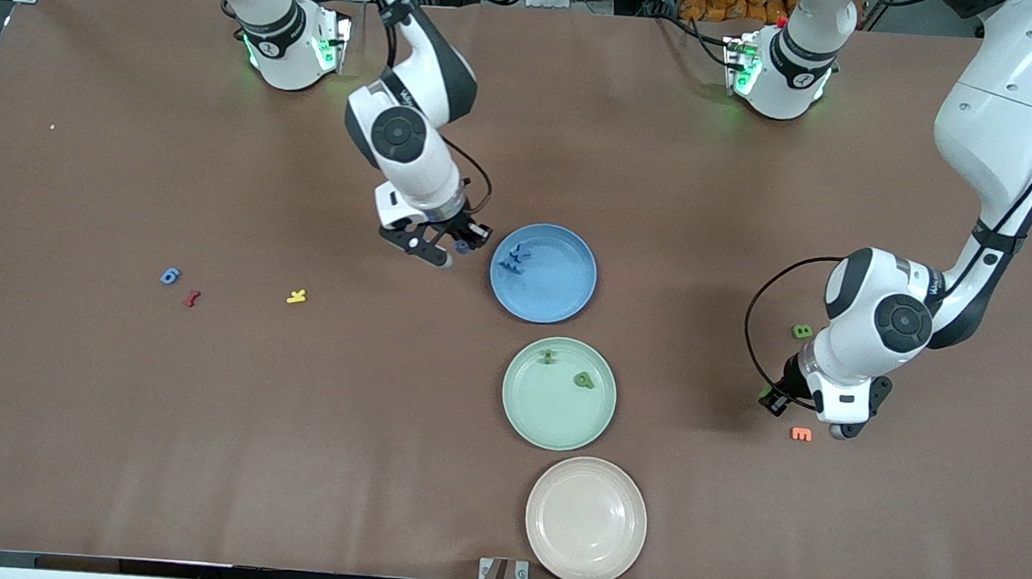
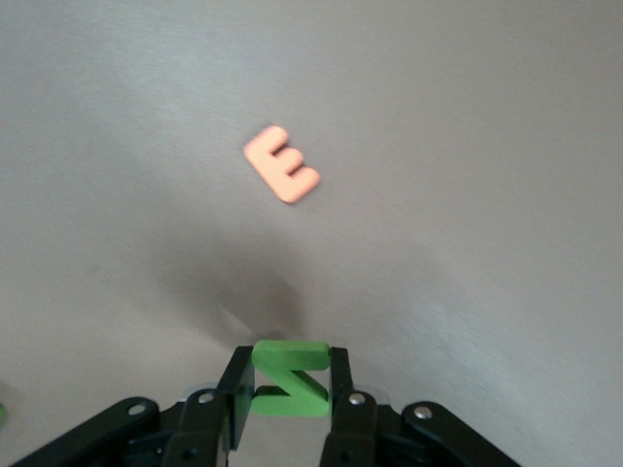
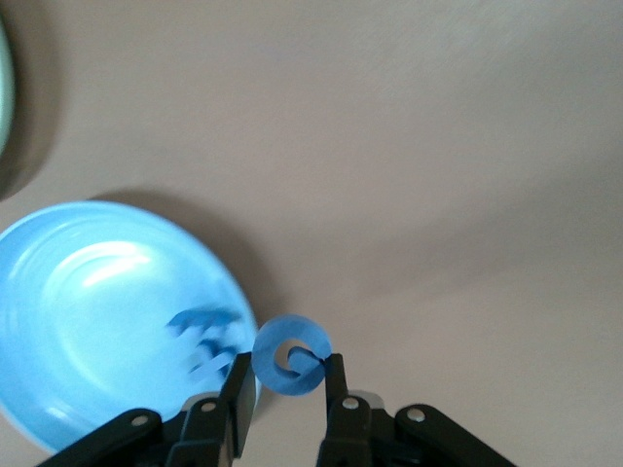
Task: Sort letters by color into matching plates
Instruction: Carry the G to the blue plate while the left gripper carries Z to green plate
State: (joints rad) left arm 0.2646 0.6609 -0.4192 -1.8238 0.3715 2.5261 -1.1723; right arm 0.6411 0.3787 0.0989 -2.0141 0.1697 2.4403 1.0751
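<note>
Right gripper (image 3: pixel 285 381) pinched blue letter (image 3: pixel 290 354) at blue plate's (image 1: pixel 570 298) nine o'clock edge. Left gripper (image 2: pixel 289 389) pinched green letter (image 2: pixel 289 377) above table. Next: carry each over own plate, let go.

Left claw (image 2: pixel 287 389) and right claw (image 3: pixel 287 384) both clamped, arms outstretched.

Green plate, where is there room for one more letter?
The green plate is bare over its middle and the part nearer the front camera. Its two green letters sit close together at the edge nearest the blue plate, so that part is crowded. The beige-pink plate holds nothing.
</note>
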